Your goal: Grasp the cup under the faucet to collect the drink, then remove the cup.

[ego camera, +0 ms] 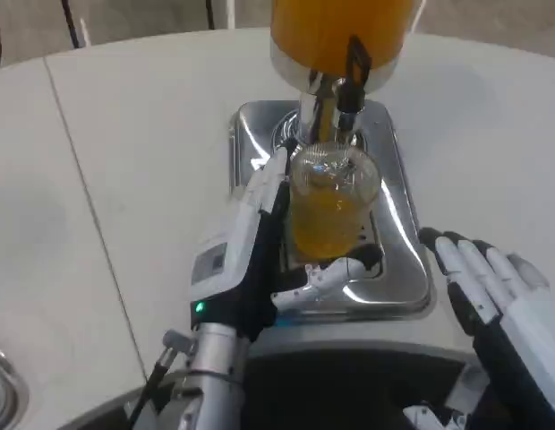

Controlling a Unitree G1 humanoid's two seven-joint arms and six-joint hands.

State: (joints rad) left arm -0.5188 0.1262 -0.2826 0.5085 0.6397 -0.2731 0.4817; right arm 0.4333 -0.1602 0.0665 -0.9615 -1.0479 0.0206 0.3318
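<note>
Left hand (260, 242) open around cup (329, 202) under faucet (347, 98), drink about half collected; removal judged still ahead. Right hand (492, 287) spread, held up beside drip tray (403, 269).

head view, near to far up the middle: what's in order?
Left hand with white back and black fingers → clear plastic cup partly filled with orange drink → black-handled faucet → orange-filled dispenser tank.

left hand (260, 242) about to grip cup (329, 202) under faucet (346, 107).
</note>
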